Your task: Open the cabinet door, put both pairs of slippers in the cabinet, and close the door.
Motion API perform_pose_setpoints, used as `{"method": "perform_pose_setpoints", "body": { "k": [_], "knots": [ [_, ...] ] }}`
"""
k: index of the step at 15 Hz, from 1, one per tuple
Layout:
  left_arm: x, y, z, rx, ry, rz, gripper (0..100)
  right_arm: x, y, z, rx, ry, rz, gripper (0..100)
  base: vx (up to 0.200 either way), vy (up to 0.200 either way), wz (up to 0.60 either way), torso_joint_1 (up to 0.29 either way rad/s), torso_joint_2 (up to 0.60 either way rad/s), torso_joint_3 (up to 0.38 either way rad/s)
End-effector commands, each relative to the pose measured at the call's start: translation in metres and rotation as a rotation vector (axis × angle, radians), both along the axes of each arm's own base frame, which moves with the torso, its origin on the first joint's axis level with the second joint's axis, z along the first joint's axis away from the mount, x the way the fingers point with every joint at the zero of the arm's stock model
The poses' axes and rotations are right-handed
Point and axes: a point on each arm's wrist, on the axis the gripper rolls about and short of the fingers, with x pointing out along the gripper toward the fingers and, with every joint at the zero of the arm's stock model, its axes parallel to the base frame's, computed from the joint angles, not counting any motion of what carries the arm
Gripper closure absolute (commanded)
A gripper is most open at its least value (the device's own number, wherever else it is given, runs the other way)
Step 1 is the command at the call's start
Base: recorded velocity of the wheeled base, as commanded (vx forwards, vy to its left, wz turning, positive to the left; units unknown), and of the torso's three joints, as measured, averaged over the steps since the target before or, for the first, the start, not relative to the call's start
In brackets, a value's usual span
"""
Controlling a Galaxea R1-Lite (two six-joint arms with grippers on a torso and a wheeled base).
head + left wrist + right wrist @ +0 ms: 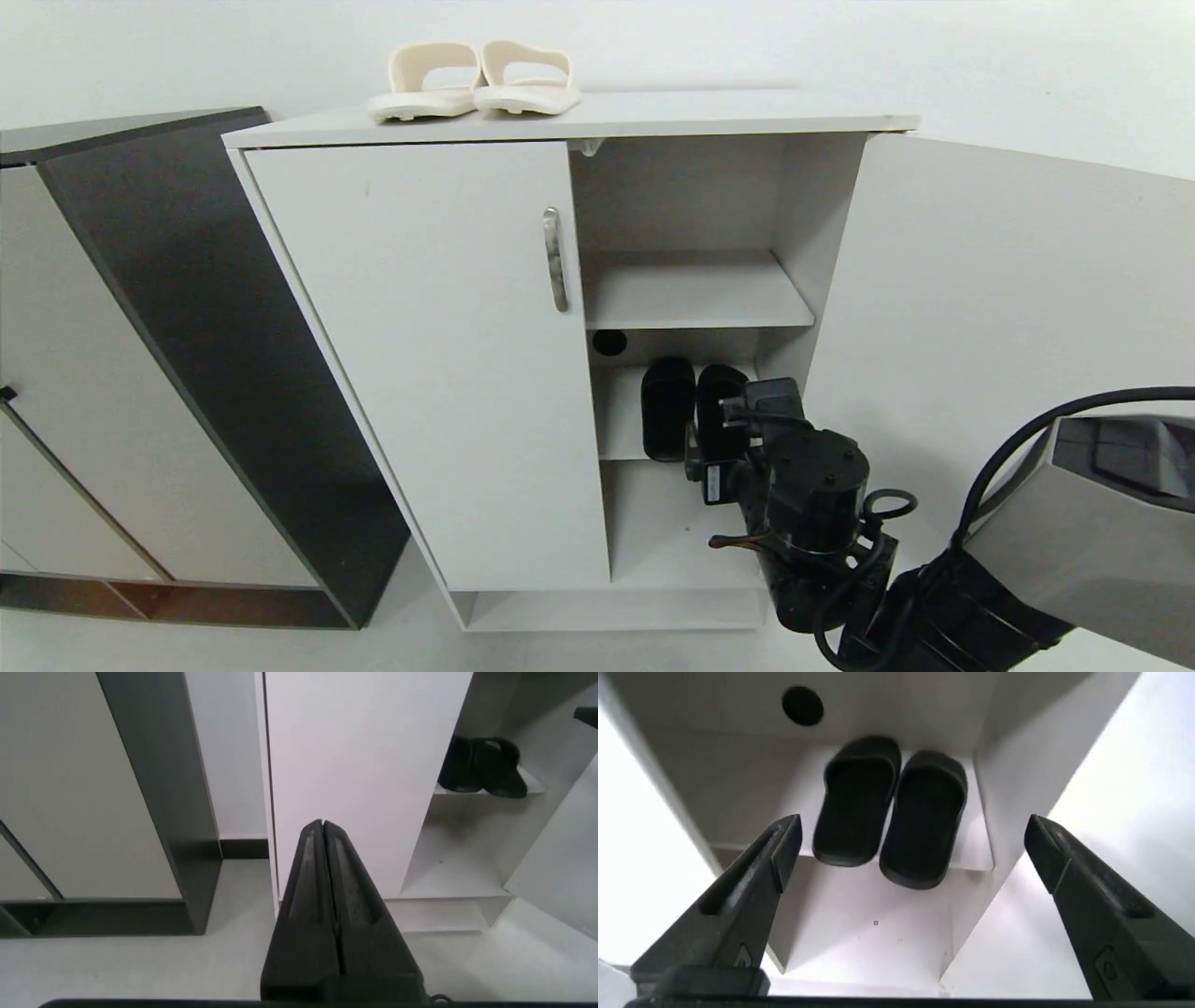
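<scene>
Slippers (887, 812) reach front edge of middle shelf (618, 420); right claw (912, 829) spread just before them, left claw (322, 835) pressed together.

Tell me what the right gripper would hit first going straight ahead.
Probably the black slippers on the middle shelf: the open right gripper points straight at them, though depth is unclear.

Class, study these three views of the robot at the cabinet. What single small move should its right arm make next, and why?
Probably draw the right gripper straight back out of the cabinet. Its jaws stand open and empty, the black slippers already lie on a shelf inside, and the beige slippers wait on the cabinet top.
</scene>
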Motion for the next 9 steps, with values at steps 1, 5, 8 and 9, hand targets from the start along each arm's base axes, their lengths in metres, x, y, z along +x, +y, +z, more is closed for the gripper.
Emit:
{"method": "perform_pose_setpoints", "body": {
  "k": [1, 5, 8, 9],
  "knots": [
    [0.0001, 0.0, 0.0, 0.001, 0.001, 0.001, 100, -0.0148, -0.0084, 0.0047, -0.012, 0.016, 0.112, 0, 0.0, 0.0, 0.0, 0.007, 0.0, 0.076],
    [0.0001, 0.0, 0.0, -0.001, 0.001, 0.001, 100, -0.0189, -0.011, 0.0029, -0.022, 0.026, 0.13, 0, 0.0, 0.0, 0.0, 0.0, 0.0, 0.0],
    [0.0001, 0.0, 0.0, -0.002, 0.001, 0.001, 100, -0.0207, -0.011, 0.0013, -0.025, 0.031, 0.152, 0, 0.0, 0.0, 0.0, 0.0, 0.0, 0.0],
    [0.0001, 0.0, 0.0, -0.002, 0.001, -0.002, 100, -0.0204, -0.0112, 0.0006, -0.025, 0.033, 0.159, 0, 0.0, 0.0, 0.0, 0.0, 0.0, 0.0]
  ]
}}
